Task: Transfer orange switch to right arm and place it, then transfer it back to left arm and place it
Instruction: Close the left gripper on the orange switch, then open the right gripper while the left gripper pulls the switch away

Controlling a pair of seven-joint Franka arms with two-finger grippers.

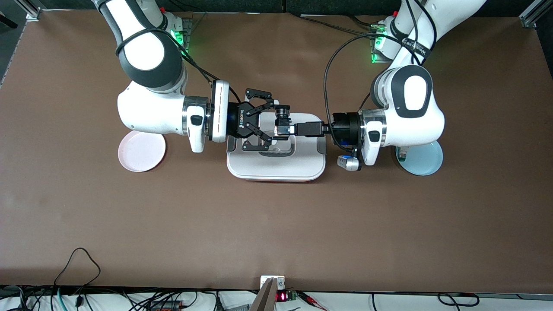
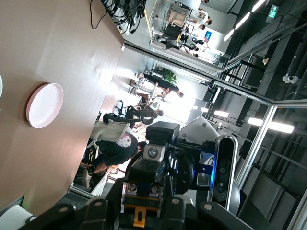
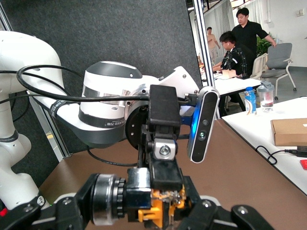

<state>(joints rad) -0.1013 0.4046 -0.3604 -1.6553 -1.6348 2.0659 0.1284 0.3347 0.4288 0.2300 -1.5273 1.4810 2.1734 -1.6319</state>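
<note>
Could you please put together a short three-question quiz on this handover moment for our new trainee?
1. True or false: the orange switch lies on the pink plate.
2. What large thing is directly under both pincers?
A) the light-blue plate
B) the box
C) the bare table
3. Fill in: the left pincer is ____ on the switch, while the right pincer holds it from the other end.

Key
1. False: it is held in the air between the two pincers, over the box.
2. B
3. shut
</note>
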